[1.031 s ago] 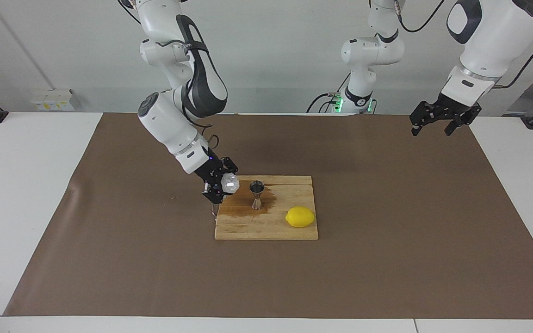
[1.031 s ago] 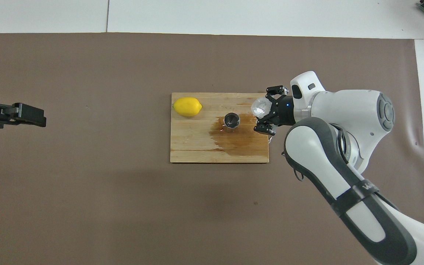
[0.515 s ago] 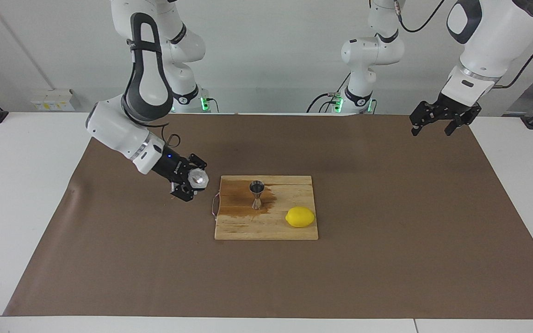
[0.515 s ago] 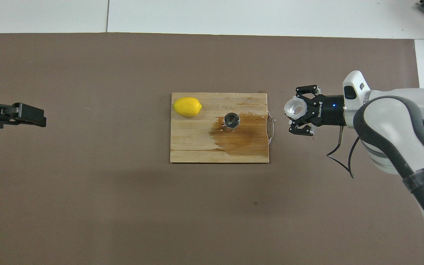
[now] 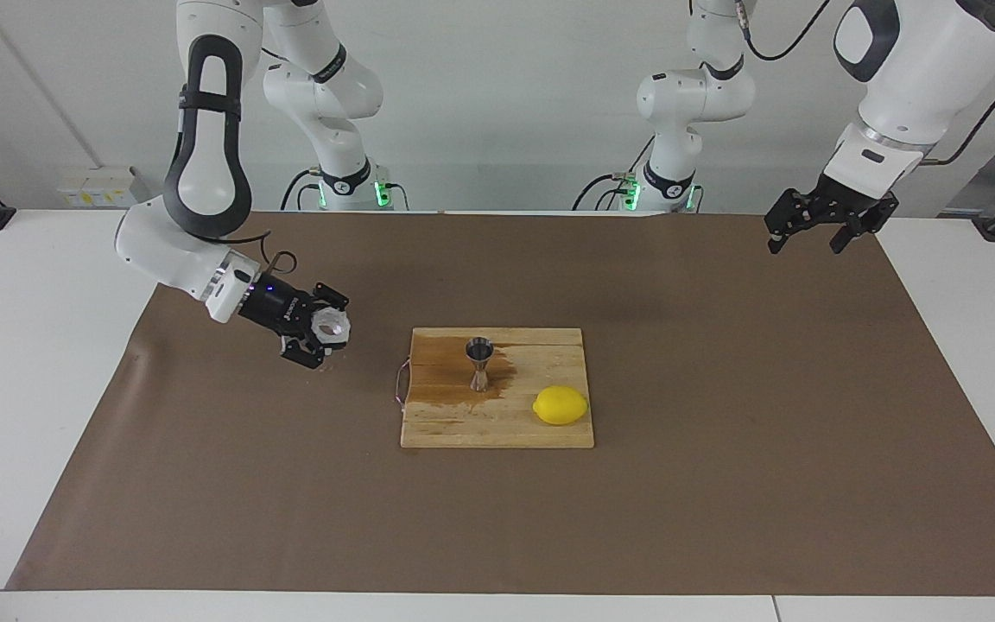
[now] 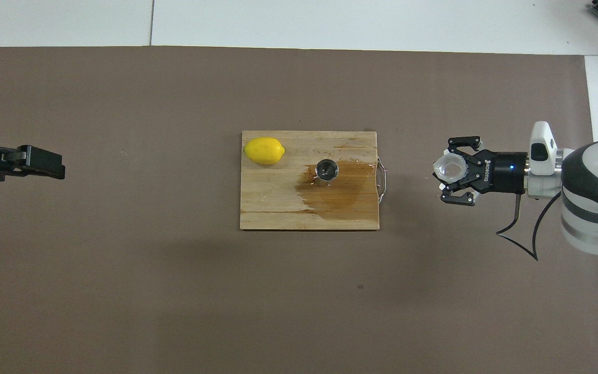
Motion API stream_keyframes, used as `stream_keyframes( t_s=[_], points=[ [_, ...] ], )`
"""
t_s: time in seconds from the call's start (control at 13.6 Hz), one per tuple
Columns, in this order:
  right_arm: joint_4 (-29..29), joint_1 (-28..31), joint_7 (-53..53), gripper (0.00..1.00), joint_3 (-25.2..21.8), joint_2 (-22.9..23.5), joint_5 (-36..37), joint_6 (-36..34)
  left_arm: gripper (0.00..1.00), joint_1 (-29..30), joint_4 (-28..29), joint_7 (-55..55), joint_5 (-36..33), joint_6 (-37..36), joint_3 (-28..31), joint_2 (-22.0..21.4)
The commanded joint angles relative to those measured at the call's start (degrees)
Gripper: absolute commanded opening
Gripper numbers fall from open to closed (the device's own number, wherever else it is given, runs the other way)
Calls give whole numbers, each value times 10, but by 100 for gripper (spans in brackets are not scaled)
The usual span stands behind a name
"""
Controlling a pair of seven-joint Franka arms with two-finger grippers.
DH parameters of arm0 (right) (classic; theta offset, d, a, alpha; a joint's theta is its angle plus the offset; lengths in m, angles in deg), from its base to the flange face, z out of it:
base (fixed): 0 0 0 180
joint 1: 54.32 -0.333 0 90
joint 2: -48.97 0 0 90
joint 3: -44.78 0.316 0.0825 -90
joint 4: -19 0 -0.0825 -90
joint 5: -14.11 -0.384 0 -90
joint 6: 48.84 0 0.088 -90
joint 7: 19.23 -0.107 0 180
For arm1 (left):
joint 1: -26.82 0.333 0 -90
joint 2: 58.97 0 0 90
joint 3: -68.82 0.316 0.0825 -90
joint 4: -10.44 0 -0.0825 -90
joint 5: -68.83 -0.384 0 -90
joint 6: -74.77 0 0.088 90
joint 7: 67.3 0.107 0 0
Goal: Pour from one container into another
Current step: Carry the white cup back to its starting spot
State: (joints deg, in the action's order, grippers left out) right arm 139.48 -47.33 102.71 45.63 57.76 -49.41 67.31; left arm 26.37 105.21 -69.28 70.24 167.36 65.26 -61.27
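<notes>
a steel jigger (image 5: 479, 363) stands upright on a wet patch of the board (image 5: 497, 432), a lemon (image 5: 560, 405) farther out. the right gripper (image 5: 318, 335), clenched on the clear cup (image 5: 331, 326), hangs over the mat (image 5: 722, 484) off the board's handle end. the left gripper (image 5: 819, 226) waits released, well apart.

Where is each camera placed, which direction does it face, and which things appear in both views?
Facing view: high across the table, looking at the robots; shows both arms, the right end effector holding the clear cup, the left end effector waiting.
Overhead view: above the robots' end, looking steeply down; shows the right forearm and the left arm's tip.
Both share the cutting board, jigger, lemon, wet stain.
</notes>
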Motion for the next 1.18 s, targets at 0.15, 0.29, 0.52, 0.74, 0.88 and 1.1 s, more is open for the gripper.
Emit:
stream_keyframes(
  t_s=[0.15,0.29,0.52,0.74,0.88,1.1],
  points=[
    [5,51,149,5,6,87,-78,-56,100,5,6,6,-4,-5,-2,-7],
    [5,66,185,5,6,109,-84,-58,100,5,6,6,-4,-5,-2,-7],
    [5,71,218,5,5,119,-85,-57,100,5,6,6,-4,-4,-2,-7],
    [6,70,219,5,6,119,-85,-57,100,5,6,6,-4,-6,-2,-7],
    [8,69,219,5,6,119,-89,-60,100,5,6,6,-4,-5,-2,-7],
    [9,70,220,5,5,118,-96,-64,100,5,6,6,-4,-5,-2,-7]
  ],
)
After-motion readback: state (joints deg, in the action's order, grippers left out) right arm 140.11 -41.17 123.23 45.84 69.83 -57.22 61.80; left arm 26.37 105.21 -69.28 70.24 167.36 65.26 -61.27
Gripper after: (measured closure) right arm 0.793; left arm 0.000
